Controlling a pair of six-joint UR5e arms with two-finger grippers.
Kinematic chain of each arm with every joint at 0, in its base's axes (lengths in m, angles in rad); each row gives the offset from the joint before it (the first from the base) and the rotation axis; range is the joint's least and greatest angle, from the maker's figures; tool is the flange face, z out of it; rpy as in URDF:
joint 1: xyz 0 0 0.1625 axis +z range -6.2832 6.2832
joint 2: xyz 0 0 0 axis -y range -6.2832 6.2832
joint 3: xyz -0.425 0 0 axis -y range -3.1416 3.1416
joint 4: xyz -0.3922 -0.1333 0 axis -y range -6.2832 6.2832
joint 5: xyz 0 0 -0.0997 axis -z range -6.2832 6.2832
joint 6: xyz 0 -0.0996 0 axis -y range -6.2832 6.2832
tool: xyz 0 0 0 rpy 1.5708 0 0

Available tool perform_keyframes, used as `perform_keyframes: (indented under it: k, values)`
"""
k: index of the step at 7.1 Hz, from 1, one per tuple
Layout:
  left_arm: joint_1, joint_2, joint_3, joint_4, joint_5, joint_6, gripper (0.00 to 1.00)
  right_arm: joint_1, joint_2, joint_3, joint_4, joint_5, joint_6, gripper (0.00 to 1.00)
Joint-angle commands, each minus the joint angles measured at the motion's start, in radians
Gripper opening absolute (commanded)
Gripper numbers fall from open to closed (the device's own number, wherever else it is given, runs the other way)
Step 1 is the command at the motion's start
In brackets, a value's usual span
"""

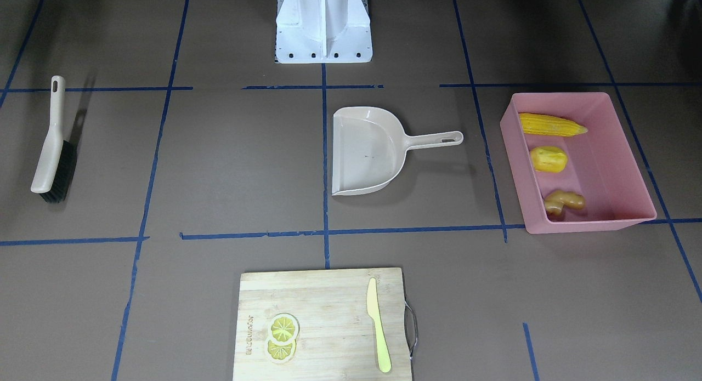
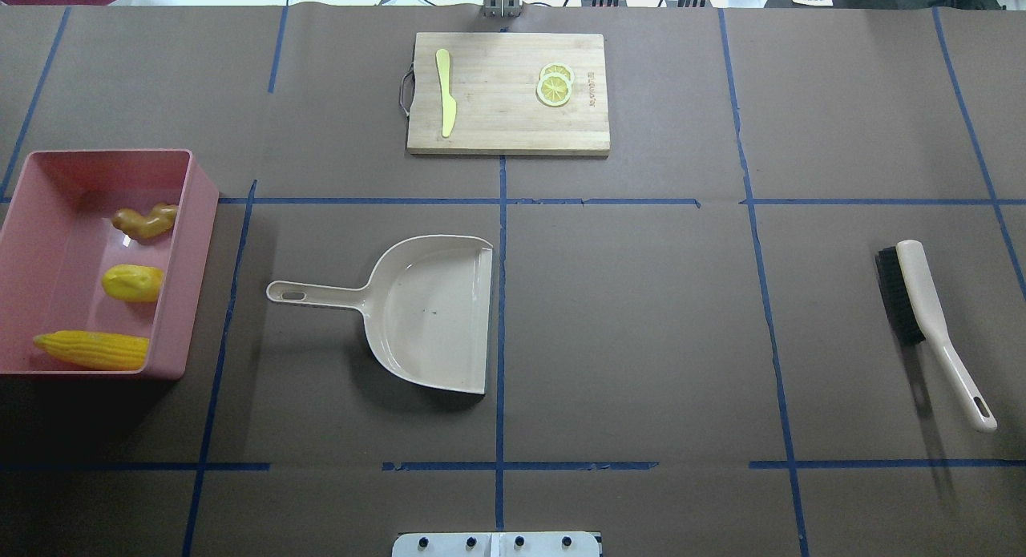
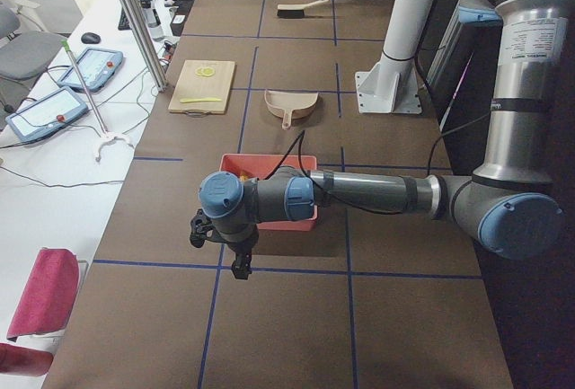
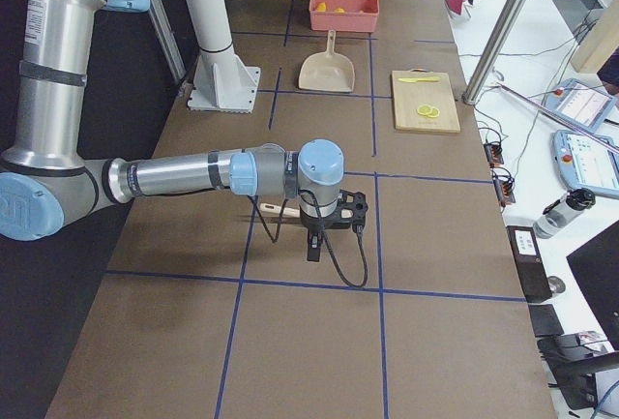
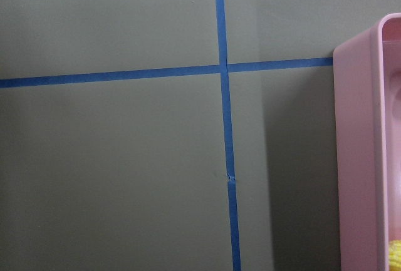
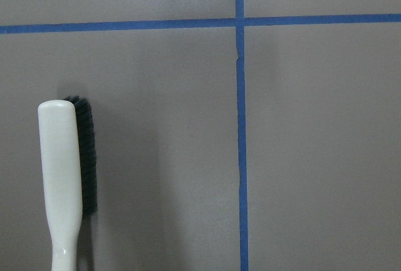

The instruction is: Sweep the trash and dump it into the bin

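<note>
The pink bin (image 1: pixel 614 151) stands at the table's left end and also shows in the overhead view (image 2: pixel 56 244). In it lie the corn cob (image 1: pixel 550 124), the rounded yellow lumpy piece (image 1: pixel 549 159) and the ginger root (image 1: pixel 563 201). My left gripper (image 3: pixel 235 259) hangs over the table just beside the bin, whose rim shows in the left wrist view (image 5: pixel 360 158). My right gripper (image 4: pixel 314 245) hangs over the table beside the brush (image 6: pixel 61 177). Both grippers show only in the side views, so I cannot tell whether they are open or shut.
A beige dustpan (image 2: pixel 425 316) lies empty mid-table, handle toward the bin. The brush (image 2: pixel 922 308) lies at the table's right end. A wooden cutting board (image 2: pixel 505 116) at the far edge carries a pale knife (image 2: pixel 445 92) and lemon slices (image 2: pixel 555 84).
</note>
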Motion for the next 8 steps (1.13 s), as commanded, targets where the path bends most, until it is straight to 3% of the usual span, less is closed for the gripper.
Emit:
perform_keyframes:
  k: [1, 3, 5, 8]
  values:
    - [0.002, -0.007, -0.003, 0.000, 0.006, -0.003, 1.00, 0.006, 0.049, -0.065, -0.002, 0.011, -0.007, 1.00]
    - [0.006, -0.032, 0.004, 0.001, 0.006, -0.001, 1.00, 0.030, 0.121, -0.186, -0.002, 0.017, -0.125, 1.00]
    - [0.027, -0.050, 0.012, 0.001, 0.006, -0.024, 1.00, 0.047, 0.127, -0.240, 0.001, 0.017, -0.175, 1.00]
    - [0.078, -0.043, 0.021, -0.049, 0.006, -0.096, 1.00, 0.076, 0.127, -0.236, 0.006, 0.016, -0.177, 1.00]
